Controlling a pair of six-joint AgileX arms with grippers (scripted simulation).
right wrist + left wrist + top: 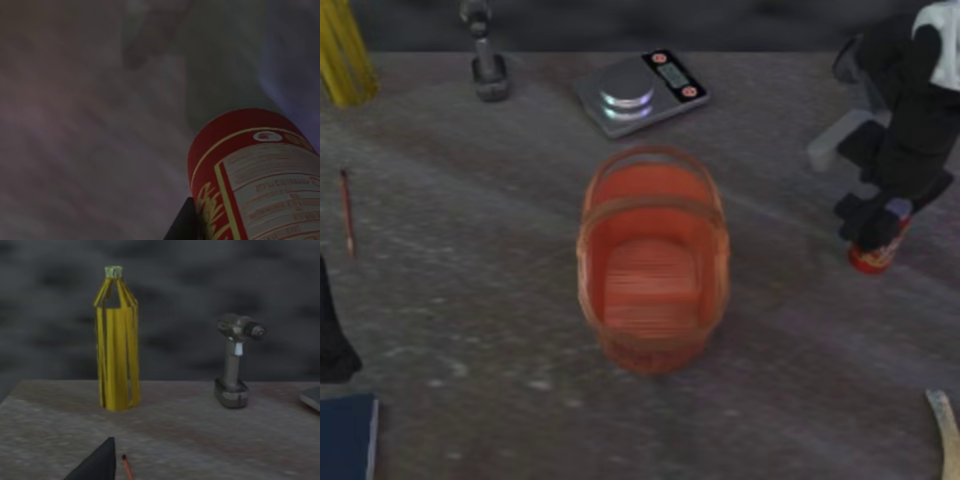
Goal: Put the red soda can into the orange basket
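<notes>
Red painted metal, the can (876, 252) stands upright on the counter (470, 300), well to the right of the basket (652, 262), which has nothing in it. My right gripper (882, 222) is down over the can's top, covering the upper part, and the wrist view shows the can's wall (250, 175) close up beside one dark finger (185, 225); whether the fingers are pinching it yet I cannot tell. I judge the can light, stiff but thin-walled and slick, so I would hold it across the middle of the body, firmly yet without denting, and keep it upright. My left arm is parked at the counter's edge left of the basket; its fingers' state I cannot tell.
</notes>
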